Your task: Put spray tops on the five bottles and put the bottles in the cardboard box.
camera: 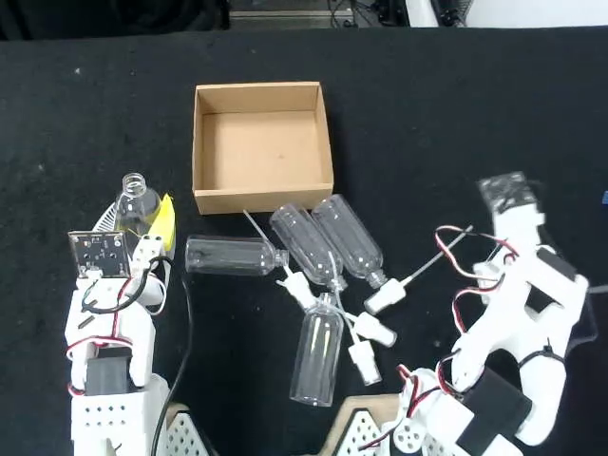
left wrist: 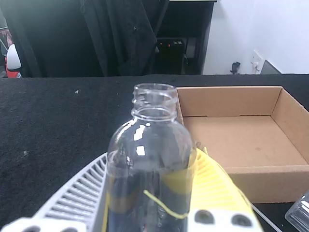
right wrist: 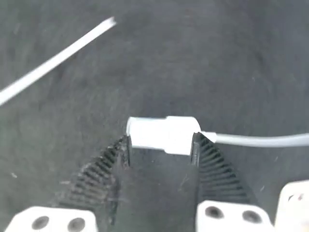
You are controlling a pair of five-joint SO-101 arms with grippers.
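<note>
Bottle (camera: 134, 193) without a top stands upright, pinched in the left hand (camera: 139, 222) just beside the cardboard box (camera: 261, 198). The right hand (right wrist: 161, 143) holds its open fingers around a white spray top (right wrist: 161, 131) over the worktop (camera: 456, 114).

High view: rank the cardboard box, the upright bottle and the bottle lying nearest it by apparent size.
1. cardboard box
2. lying bottle
3. upright bottle, in the left gripper. It is seen from above, so it looks shorter. Its real size may match the lying one.
</note>
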